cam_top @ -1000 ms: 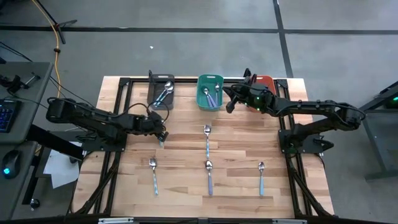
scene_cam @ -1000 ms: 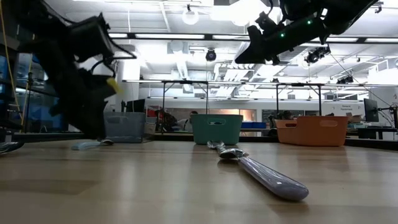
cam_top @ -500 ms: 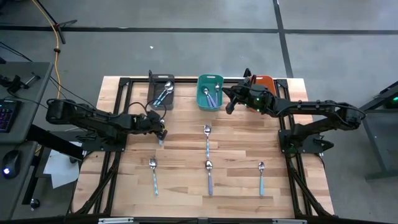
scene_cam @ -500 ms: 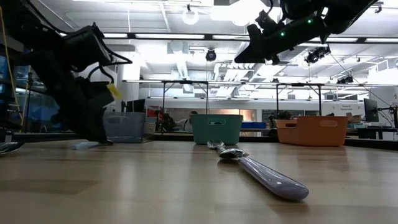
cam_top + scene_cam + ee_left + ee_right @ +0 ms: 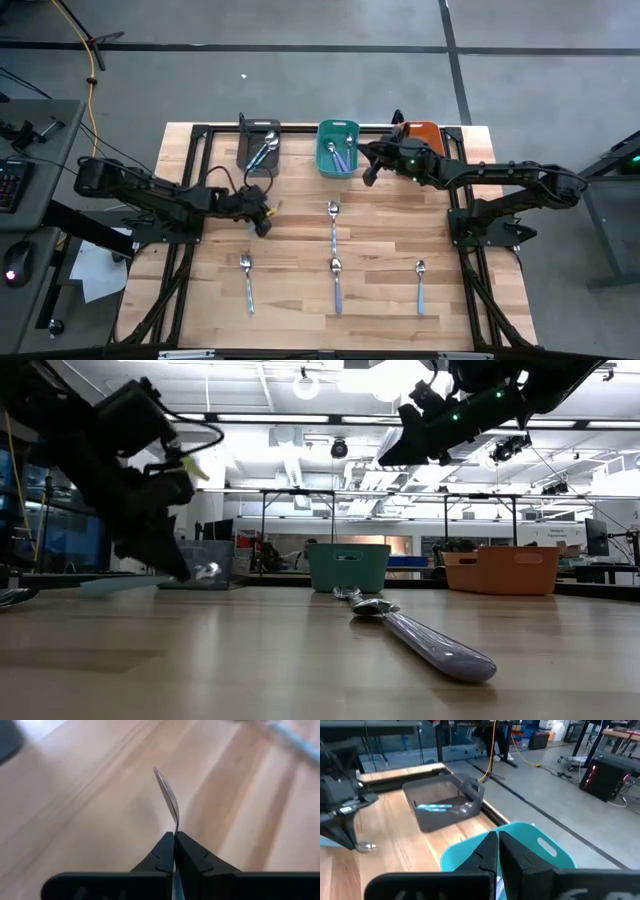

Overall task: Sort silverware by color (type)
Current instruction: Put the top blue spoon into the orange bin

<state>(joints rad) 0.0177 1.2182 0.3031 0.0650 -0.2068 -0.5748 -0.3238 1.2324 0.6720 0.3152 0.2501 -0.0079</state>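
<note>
My left gripper (image 5: 262, 217) (image 5: 183, 568) is low over the table's left half, shut on a spoon whose shiny bowl (image 5: 167, 795) (image 5: 207, 571) sticks out past the fingertips. My right gripper (image 5: 367, 168) (image 5: 498, 837) hangs shut and empty, high above the near right corner of the teal bin (image 5: 338, 148). Several more spoons lie flat on the table: one in the middle (image 5: 333, 215), and others toward the near edge (image 5: 246, 276) (image 5: 337, 282) (image 5: 420, 282). The dark grey bin (image 5: 260, 147) holds two spoons with light blue handles (image 5: 436, 807). My left gripper pinches the spoon between its two fingers at the neck just behind the bowl (image 5: 175, 831). The bowl stands on edge and points forward from the fingertips. The handle runs back between the fingers and is mostly hidden. In the low view the bowl sits slightly above the table.
Three bins stand in a row at the far edge: dark grey, teal and orange (image 5: 427, 133). The teal bin also holds spoons. The handle end of the lone middle spoon reaches the bowl of a spoon in the near row.
My left gripper has shut on the spoon that lay on the table under it and has raised it. The bowl now stands on edge slightly above the wood, and the light handle no longer lies on the table. The right arm has kept still.
</note>
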